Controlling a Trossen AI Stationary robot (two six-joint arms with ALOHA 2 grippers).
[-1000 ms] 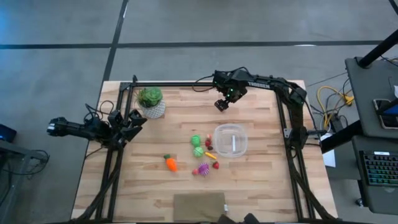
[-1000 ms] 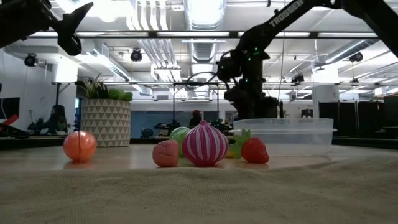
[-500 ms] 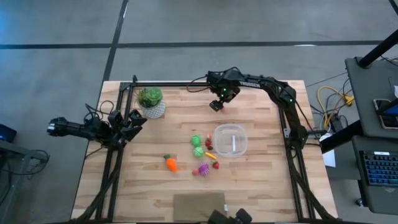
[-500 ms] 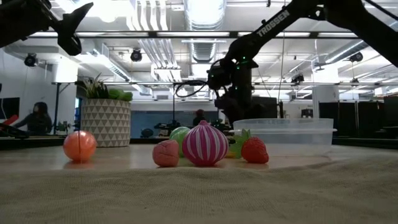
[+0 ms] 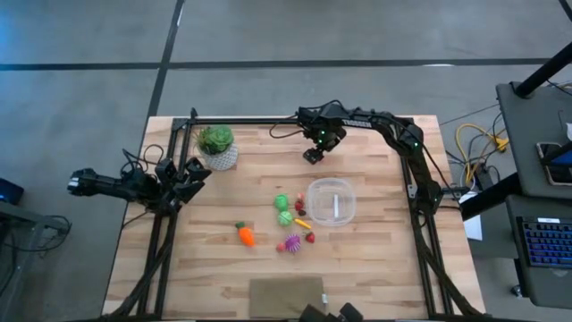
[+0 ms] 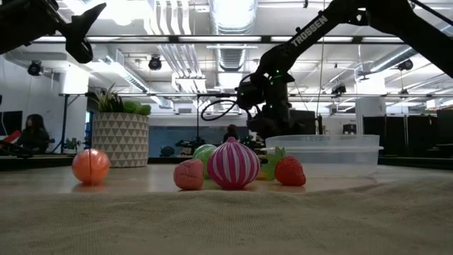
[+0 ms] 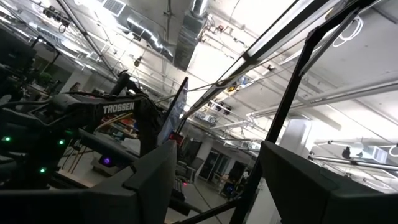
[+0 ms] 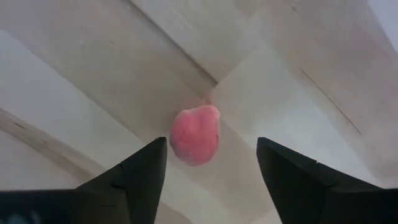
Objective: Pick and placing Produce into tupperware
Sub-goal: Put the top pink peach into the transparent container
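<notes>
A small pink rounded toy piece (image 8: 194, 135) lies on the pale wooden table (image 8: 298, 93), centred between the right gripper's (image 8: 211, 163) open, empty jaws.

right end effector (image 5: 312, 156) pointing down, fingers apart, arm stretched across the table's far side, left end effector (image 5: 194, 173) open at the left edge

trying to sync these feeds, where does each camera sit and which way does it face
High view: above the table, looking straight down; shows both arms, left gripper at the table's left edge, right gripper near the far edge.
Low view: at table-top height, looking level past the produce and tupperware into the room; the right arm hangs behind.
Left wrist view: on the left arm, tilted up at the ceiling, own fingers apart.
Right wrist view: on the right arm, facing down at a pink piece on wood.
Shared: high and low views both show the tupperware.
</notes>
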